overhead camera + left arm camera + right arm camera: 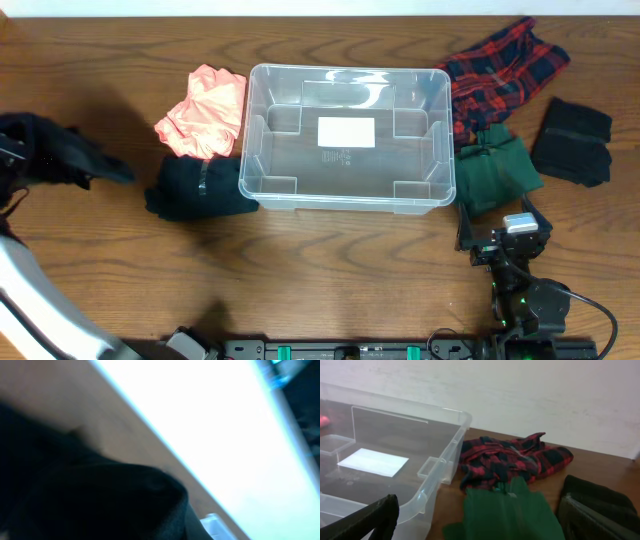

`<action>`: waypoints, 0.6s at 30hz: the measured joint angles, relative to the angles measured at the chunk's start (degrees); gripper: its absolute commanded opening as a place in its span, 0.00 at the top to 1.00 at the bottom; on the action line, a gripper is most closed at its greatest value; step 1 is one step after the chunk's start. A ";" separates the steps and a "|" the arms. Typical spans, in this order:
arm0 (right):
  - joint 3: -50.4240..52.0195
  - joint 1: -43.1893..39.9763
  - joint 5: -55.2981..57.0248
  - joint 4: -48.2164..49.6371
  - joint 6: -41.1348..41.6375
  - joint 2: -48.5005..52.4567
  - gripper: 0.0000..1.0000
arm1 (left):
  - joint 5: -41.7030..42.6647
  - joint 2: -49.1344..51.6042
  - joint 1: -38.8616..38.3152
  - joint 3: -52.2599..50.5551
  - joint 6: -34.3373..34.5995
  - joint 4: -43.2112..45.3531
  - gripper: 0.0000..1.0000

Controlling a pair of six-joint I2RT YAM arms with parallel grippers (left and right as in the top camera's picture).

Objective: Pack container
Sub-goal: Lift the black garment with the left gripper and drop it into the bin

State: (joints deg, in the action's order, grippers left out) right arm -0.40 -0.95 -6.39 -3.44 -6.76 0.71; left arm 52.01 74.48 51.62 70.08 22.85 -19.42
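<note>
While the right gripper (480,240) gapes near the clear container (340,203), the left gripper (15,150) pinches black cloth (80,160).

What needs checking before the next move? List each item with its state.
1. Large clear plastic tub empty, room for packing: ok.
2. Folded green garment outside the tub, close in front of the right end effector: ok.
3. Right end effector open for grasping: ok.
4. Left wrist view usable: not ok, blurred and dark.
5. Red plaid garment beside the tub, not inside it: ok.
</note>
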 measured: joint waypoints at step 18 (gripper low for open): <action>0.00 0.00 0.00 0.00 0.00 0.00 0.01 | 18.75 -7.98 -33.64 -0.15 33.57 34.45 0.94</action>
State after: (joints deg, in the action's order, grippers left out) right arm -0.40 -0.95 -6.39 -3.44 -6.76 0.71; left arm 70.76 66.50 17.98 69.93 56.42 15.03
